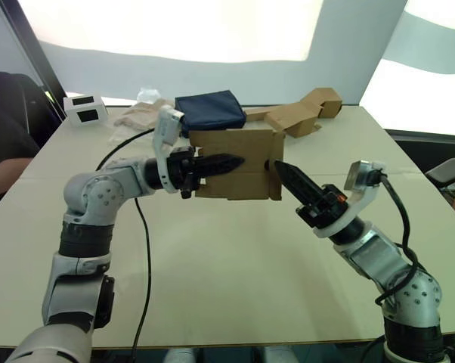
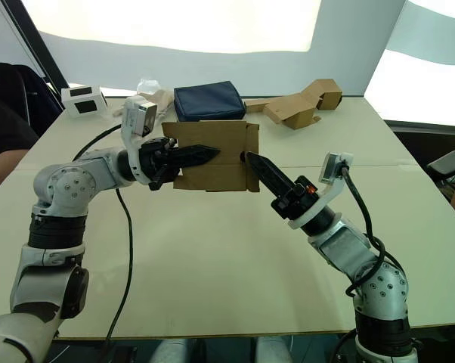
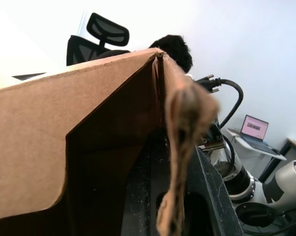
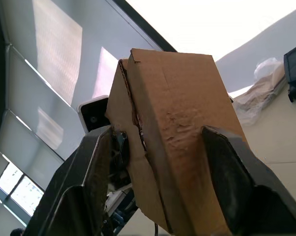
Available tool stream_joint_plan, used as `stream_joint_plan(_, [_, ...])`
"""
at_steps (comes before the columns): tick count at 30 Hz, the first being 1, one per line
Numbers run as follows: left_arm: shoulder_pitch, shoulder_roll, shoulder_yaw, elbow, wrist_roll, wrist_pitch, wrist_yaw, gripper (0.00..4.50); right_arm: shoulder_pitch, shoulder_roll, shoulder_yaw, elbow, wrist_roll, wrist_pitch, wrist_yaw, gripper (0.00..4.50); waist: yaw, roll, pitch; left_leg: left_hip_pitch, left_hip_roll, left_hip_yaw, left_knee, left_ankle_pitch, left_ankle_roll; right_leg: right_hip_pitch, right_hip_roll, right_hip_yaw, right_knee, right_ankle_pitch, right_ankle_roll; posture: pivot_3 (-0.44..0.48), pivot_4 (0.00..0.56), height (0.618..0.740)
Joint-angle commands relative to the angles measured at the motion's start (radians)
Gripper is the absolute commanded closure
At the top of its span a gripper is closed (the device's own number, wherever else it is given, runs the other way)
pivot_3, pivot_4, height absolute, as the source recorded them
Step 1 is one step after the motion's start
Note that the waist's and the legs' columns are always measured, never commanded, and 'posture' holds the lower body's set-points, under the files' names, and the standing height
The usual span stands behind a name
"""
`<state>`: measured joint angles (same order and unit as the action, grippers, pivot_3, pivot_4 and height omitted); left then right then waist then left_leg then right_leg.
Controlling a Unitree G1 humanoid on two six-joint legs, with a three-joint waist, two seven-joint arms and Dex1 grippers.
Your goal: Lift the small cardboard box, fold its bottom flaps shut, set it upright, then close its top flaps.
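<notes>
The left gripper (image 1: pixel 231 162) reaches in from the left and lies across the front face of the box (image 1: pixel 242 178), its black fingers (image 1: pixel 216 162) pointing toward the box's right side. In the left wrist view, a cardboard wall (image 3: pixel 180 147) stands edge-on between the dark finger surfaces, so this gripper is clamped on a panel of the box. The right gripper (image 1: pixel 279 168) comes up from the lower right, its tip at the box's right edge. In the right wrist view, its 2 fingers (image 4: pixel 236 182) stand spread on either side of the box (image 4: pixel 177 132), with a gap visible between each pad and the cardboard; it is open around the box, not pinching it.

The box is held off the table (image 1: pixel 212 272), between the 2 grippers, near the table's middle. A horizontal crease runs across its front face, and a short flap (image 1: pixel 274 181) sticks out along its right edge.

Behind the box lies a dark blue pouch (image 1: pixel 210 111). To its left sit crumpled plastic wrap (image 1: pixel 140 115) and a small white device (image 1: pixel 85 109) near the far left corner. To the right of the pouch, a larger sprawling cardboard piece (image 1: pixel 299 115) lies near the far edge. A black cable (image 1: pixel 140 227) trails across the table by the left arm. A person's arm (image 1: pixel 4 170) shows at the left edge.
</notes>
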<state>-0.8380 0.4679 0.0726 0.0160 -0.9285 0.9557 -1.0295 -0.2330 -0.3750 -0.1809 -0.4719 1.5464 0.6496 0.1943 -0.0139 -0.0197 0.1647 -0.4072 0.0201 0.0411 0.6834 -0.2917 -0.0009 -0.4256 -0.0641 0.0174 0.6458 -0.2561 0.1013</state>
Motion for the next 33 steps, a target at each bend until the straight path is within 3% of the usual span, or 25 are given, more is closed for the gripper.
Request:
stream_joint_plan(1, [-0.019, 0.003, 0.027, -0.026, -0.022, 0.002, 0.001, 4.5, -0.002, -0.016, -0.02, -0.028, 0.004, -0.003, 0.014, 1.76, 0.0, 0.0, 0.0, 0.0, 0.0, 0.0, 0.0, 0.0, 0.0, 0.0, 0.0, 0.0, 0.0, 0.0, 0.0, 0.0, 0.15, 0.74])
stream_joint_plan(16, [-0.01, -0.002, 0.027, -0.044, -0.047, 0.015, 0.008, 4.5, -0.03, -0.014, -0.022, -0.01, -0.035, -0.019, 0.013, 1.76, 0.0, 0.0, 0.0, 0.0, 0.0, 0.0, 0.0, 0.0, 0.0, 0.0, 0.0, 0.0, 0.0, 0.0, 0.0, 0.0, 0.15, 0.74])
stream_joint_plan(19, [-0.007, 0.003, 0.025, -0.04, -0.04, 0.01, 0.004, 4.5, -0.03, -0.017, -0.028, -0.016, -0.024, -0.017, 0.012, 2.5, 0.0, 0.0, 0.0, 0.0, 0.0, 0.0, 0.0, 0.0, 0.0, 0.0, 0.0, 0.0, 0.0, 0.0, 0.0, 0.0, 0.15, 0.74])
stream_joint_plan(33, [-0.012, 0.003, 0.034, -0.025, -0.041, 0.012, 0.012, 4.5, -0.017, -0.036, -0.04, -0.024, -0.002, -0.012, 0.011, 2.5, 0.0, 0.0, 0.0, 0.0, 0.0, 0.0, 0.0, 0.0, 0.0, 0.0, 0.0, 0.0, 0.0, 0.0, -0.001, 0.0, 0.15, 0.74])
